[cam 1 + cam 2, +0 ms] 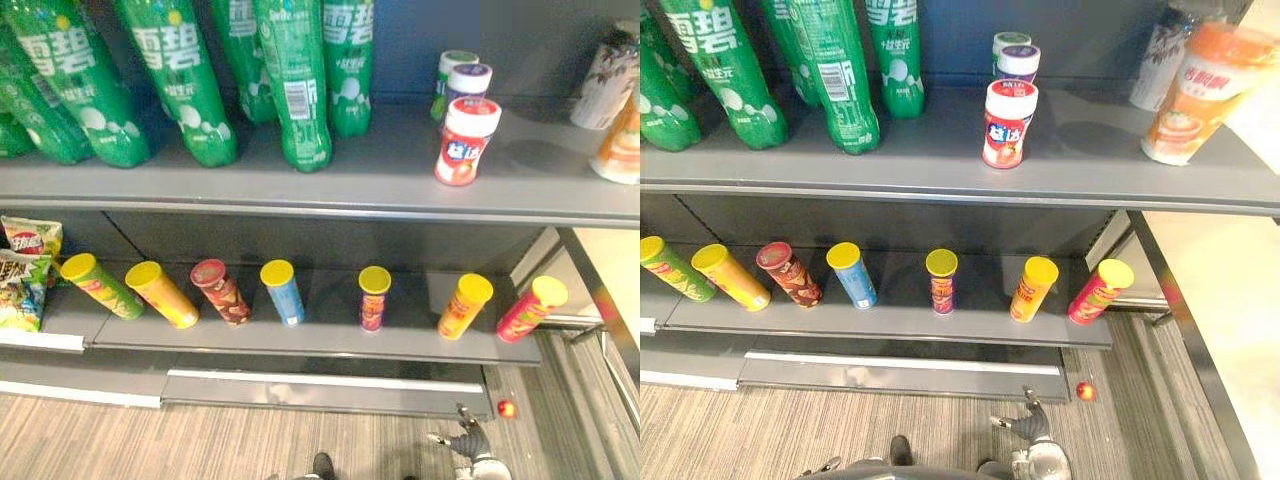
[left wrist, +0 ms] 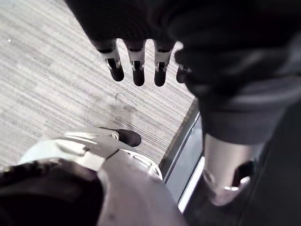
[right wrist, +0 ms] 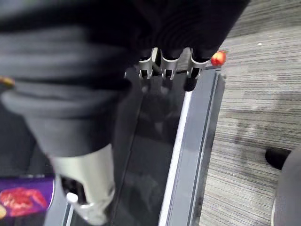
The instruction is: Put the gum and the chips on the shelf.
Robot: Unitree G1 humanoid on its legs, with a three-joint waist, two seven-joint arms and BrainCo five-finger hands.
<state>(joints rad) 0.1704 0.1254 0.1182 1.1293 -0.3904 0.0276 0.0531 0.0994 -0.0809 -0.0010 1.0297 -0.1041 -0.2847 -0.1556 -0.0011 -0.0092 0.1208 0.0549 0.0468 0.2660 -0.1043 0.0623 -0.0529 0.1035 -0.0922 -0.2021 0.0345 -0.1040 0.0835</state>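
Along the upper grey metal shelf (image 1: pixel 330 185), right of the green plastic soda bottles (image 1: pixel 292 80), the white gum jar with a red label (image 1: pixel 466 140) stands upright, with two more jars just behind it. Below, the tall cardboard chip cans (image 1: pixel 283 292) stand in a spaced row. The left hand (image 2: pixel 137 70) hangs over the striped floor with straight, slightly parted fingers, empty. The right hand (image 1: pixel 468 442) is low before the shelf base, fingers spread, also empty. Both goods look placed. Any retreat should go straight back, clear of the lower shelf's edge, so no can tips.
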